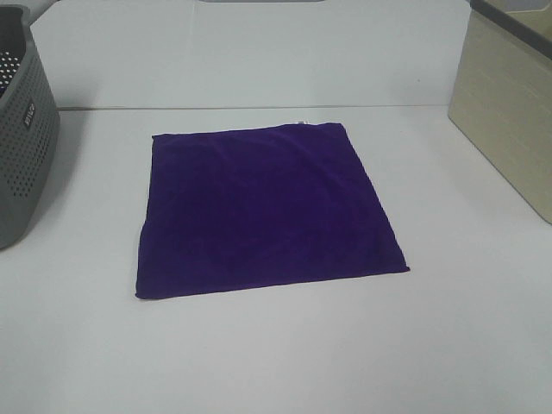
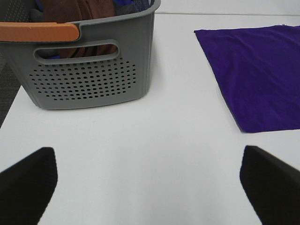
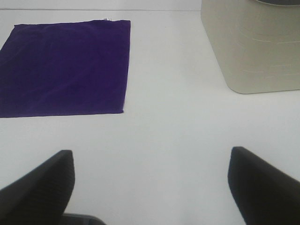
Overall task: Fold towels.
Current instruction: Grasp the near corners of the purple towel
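Note:
The deep purple towel (image 1: 266, 210) lies flat and spread out in the middle of the white table, with a tiny white tag (image 1: 301, 122) at its far edge. It also shows in the left wrist view (image 2: 258, 72) and in the right wrist view (image 3: 63, 68). No gripper shows in the exterior high view. My left gripper (image 2: 149, 187) is open and empty above bare table, apart from the towel's left side. My right gripper (image 3: 151, 187) is open and empty above bare table, apart from the towel's right side.
A grey perforated basket (image 1: 24, 129) stands at the table's left; in the left wrist view the basket (image 2: 89, 79) has an orange handle and holds brown and blue cloths. A beige bin (image 1: 511, 108) stands at the right, also in the right wrist view (image 3: 253, 42).

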Available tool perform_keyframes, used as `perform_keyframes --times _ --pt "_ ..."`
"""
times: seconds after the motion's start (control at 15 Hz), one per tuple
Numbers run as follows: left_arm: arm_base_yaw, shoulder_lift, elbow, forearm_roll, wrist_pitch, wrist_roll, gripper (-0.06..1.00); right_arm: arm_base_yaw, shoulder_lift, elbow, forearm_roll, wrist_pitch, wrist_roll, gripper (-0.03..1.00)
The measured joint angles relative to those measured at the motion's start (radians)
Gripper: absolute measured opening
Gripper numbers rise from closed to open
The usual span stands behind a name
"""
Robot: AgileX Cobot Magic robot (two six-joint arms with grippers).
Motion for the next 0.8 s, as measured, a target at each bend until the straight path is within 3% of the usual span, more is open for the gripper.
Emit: perform_keyframes --times 0.8 --pt "0.0 0.0 0.0 0.0 0.0 0.0 0.99 0.0 0.0 0.0 0.0 0.0 0.0 0.86"
